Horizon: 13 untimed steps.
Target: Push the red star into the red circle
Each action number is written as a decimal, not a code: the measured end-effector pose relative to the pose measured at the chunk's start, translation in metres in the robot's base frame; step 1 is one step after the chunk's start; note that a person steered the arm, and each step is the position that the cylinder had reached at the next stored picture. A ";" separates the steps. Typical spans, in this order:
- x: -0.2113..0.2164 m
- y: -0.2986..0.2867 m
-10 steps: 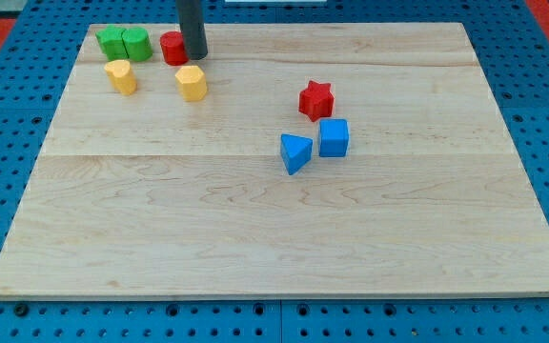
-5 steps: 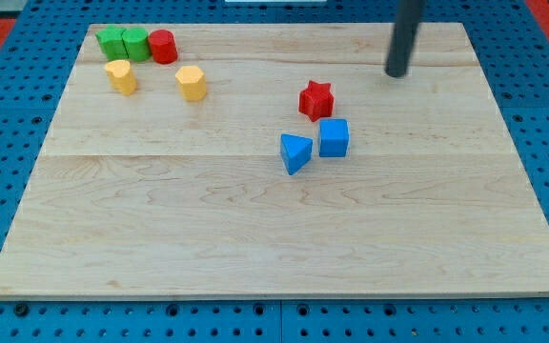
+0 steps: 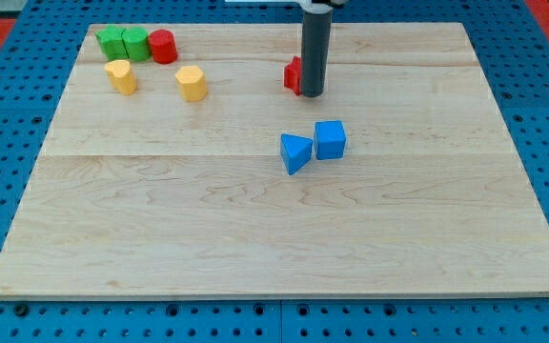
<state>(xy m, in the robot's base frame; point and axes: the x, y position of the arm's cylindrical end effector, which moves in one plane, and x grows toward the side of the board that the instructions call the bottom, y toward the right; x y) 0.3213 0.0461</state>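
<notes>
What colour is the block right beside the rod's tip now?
Red: the red star, mostly hidden behind my tip, touching its left side in the camera view.

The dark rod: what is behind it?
Behind the rod, near my tip, a red block shows only its left part. Its shape cannot be made out, because the rod covers the rest.

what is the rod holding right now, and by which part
Nothing is held: my tip only presses against the red star on its right side.
</notes>
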 end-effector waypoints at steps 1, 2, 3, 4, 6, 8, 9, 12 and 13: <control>-0.019 -0.001; -0.032 -0.009; -0.043 -0.020; -0.063 0.023; -0.075 0.011; -0.064 -0.049; -0.066 -0.087; -0.067 -0.129; -0.041 -0.113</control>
<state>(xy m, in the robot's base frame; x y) 0.2804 -0.0673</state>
